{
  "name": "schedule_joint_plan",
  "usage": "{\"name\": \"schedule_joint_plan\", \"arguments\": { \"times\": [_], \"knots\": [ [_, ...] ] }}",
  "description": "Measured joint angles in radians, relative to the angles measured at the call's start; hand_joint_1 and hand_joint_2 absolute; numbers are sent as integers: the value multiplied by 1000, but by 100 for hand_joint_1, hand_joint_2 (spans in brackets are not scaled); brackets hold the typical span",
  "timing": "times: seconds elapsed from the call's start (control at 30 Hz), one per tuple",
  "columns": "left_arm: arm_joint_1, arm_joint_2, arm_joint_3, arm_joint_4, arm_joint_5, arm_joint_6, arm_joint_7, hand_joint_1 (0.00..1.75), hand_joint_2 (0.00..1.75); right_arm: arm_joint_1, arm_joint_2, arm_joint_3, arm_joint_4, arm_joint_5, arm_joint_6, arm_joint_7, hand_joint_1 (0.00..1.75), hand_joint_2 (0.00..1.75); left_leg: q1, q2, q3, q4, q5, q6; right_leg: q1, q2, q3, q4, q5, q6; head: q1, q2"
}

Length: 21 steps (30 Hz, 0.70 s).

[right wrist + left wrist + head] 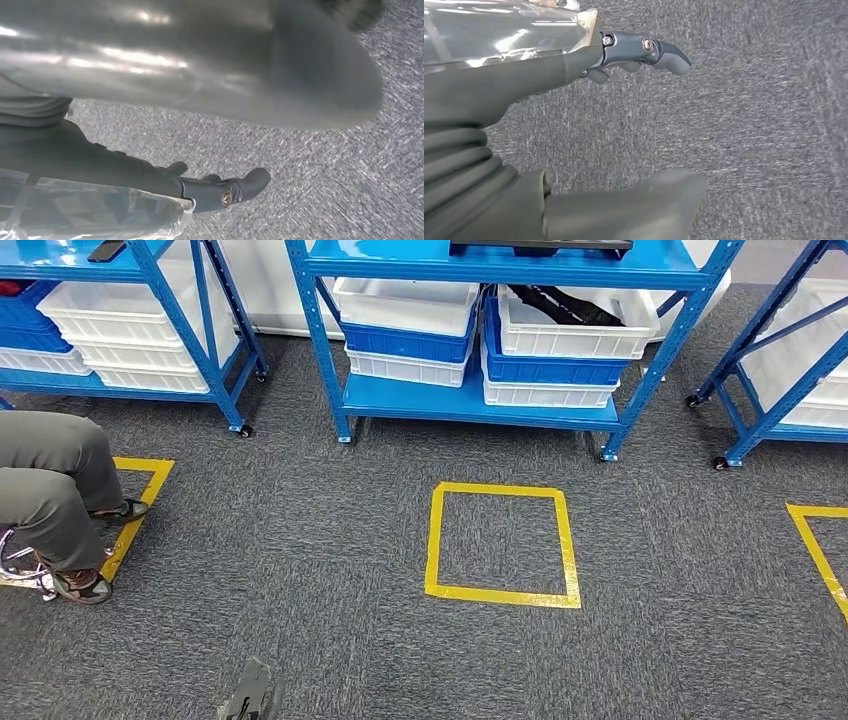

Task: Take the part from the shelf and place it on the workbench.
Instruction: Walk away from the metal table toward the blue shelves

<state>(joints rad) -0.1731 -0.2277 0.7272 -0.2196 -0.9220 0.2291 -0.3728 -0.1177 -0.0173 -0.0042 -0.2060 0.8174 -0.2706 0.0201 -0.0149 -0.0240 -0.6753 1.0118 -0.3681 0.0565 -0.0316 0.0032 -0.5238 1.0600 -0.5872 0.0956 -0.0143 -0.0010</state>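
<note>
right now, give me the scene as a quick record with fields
shelf ahead: blue rack on the far side of the carpet
bins: stacked white and blue crates on its lower shelf
floor mark: yellow tape square in front of the rack
person: seated at left, grey trouser leg
left hand: hangs over carpet, holds nothing
right hand: hangs over carpet, holds nothing
part: not identifiable

Three blue racks: left (190, 315), middle (470, 400), right (780, 370).
Middle rack: four white bins (405, 302), two blue bins (555, 368).
Left rack: four white bins (120, 305), two blue bins (25, 325).
Three yellow tape squares on carpet: left (140, 500), middle (500, 592), right (815, 540).
One seated person (50, 490), far left.
</note>
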Motion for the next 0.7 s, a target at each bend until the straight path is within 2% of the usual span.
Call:
{"name": "schedule_joint_plan", "arguments": {
  "times": [0.03, 0.07, 0.13, 0.2, 0.23, 0.3, 0.33, 0.37, 0.4, 0.47, 0.53, 0.63, 0.7],
  "knots": [
    [0, 1, -1, 0, 0, 1, 2, 0, 175, 1, 1, -1, 1, 0, 0, -1, 0, 175, -2, -1, -1, 7, -5, -6, -1, -2, -3, -25, 29, -5, 0, 0],
    [1, 1, -1, 0, 0, 1, 3, 0, 175, 2, 3, -2, 3, 1, 1, -2, 0, 175, -5, -2, -1, 13, -8, -10, 0, -3, -6, -28, 40, -17, -2, 0],
    [0, 2, -2, 0, 1, 3, 5, 0, 175, 0, 4, -5, 3, 1, 2, -6, 0, 175, -5, -3, -3, 19, -12, -14, 0, -2, -1, -29, 44, -43, -6, 0],
    [-2, 3, -3, 0, 2, 4, 6, 0, 175, -4, 5, -9, 3, -1, 3, -7, 0, 175, 0, 3, -13, 48, -32, -23, -4, -1, 10, -31, 46, -57, -9, 0],
    [-3, 3, -4, 0, 3, 4, 6, 0, 175, -6, 6, -11, 3, -1, 3, -7, 0, 175, 3, 7, -28, 87, -55, -30, -6, -1, 16, -32, 46, -63, -11, 0],
    [-3, 3, -7, 0, 3, 3, 7, 0, 175, -8, 6, -15, 3, 0, 4, -4, 0, 175, 11, 14, -83, 212, -113, -43, -4, -2, 22, -31, 42, -72, -14, 0],
    [-3, 3, -8, 0, 4, 2, 9, 0, 175, -8, 6, -17, 3, 0, 4, -2, 0, 175, 14, 16, -112, 268, -131, -46, -3, -2, 24, -31, 40, -76, -14, 0],
    [-3, 3, -10, 0, 4, 0, 12, 0, 175, -7, 6, -19, 3, 1, 4, 0, 0, 175, 17, 18, -128, 296, -132, -47, -2, -2, 27, -31, 38, -79, -14, 0],
    [-4, 4, -11, 0, 4, -3, 17, 0, 175, -7, 6, -21, 3, 1, 4, 2, 0, 175, 19, 20, -126, 286, -114, -46, -1, -1, 30, -31, 35, -81, -14, 0],
    [-9, 5, -12, 0, 3, -12, 26, 0, 175, -8, 8, -23, 3, 3, 5, 7, 0, 175, 18, 20, -75, 174, -48, -35, 0, 2, 41, -32, 27, -83, -14, 0],
    [-17, 9, -14, 0, 2, -18, 32, 0, 175, -10, 12, -25, 2, 5, 7, 10, 0, 175, 12, 19, -23, 75, -15, -19, 2, 4, 44, -36, 20, -79, -14, 0],
    [-22, 12, -16, -1, 2, -19, 37, 0, 175, -14, 16, -25, 2, 8, 12, 14, 0, 175, 2, 19, -5, 38, -29, -3, 5, 3, 41, -50, 15, -65, -16, 0],
    [-22, 12, -17, -1, 2, -19, 39, 0, 175, -15, 17, -26, 2, 10, 14, 17, 0, 175, 6, 20, 18, 9, -31, 3, 10, -2, 42, -39, 3, -59, -15, 0]
  ]
}}
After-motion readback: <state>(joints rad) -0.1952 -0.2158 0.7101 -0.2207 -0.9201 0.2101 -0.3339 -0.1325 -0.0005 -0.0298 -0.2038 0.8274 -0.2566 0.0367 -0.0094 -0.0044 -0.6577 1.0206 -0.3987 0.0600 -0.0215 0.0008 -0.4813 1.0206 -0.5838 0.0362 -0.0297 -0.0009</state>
